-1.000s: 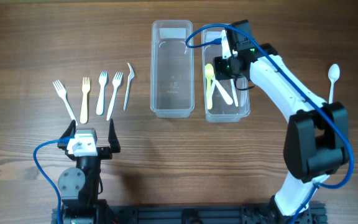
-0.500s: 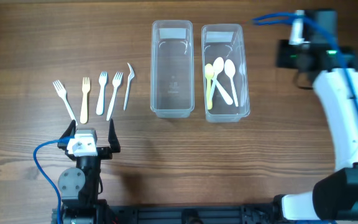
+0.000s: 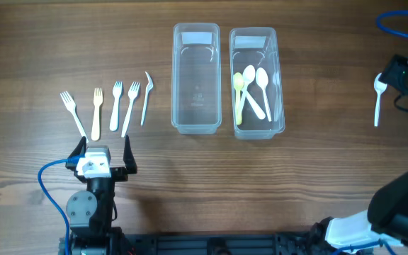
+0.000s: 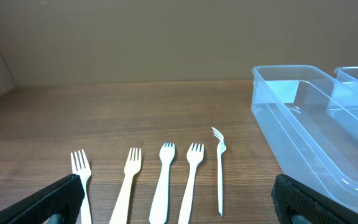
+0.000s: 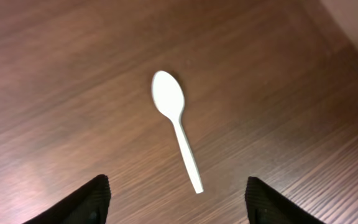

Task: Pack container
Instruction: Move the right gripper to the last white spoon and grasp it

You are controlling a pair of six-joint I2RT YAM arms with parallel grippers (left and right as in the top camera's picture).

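Two black fingers on the right claw are spread wide with nothing pinched between them, so it's open and empty, hanging over the table. Just ahead of it, lined up with the gap, lies a loose white spoon. It's flat on the wood with the handle end nearest the claw and the bowl pointing away, the whole thing slanted a touch. The fingers sit either side of that long axis, so I reckon the pick is mostly a straight drop onto the handle, maybe with a tiny wrist twist.

Going outward, the spoon is way out by the right edge, well apart from the right-hand container. That one holds four spoons, one yellowish and three white. Touching or nearly touching it on the far side is the left-hand container, with nothing in it that I can see. Further along are five forks in a row, one tipped on its side.

The left claw sits just behind the forks, also wide open and empty. It's clear across the table from the spoon, so this one looks like the right arm's job.
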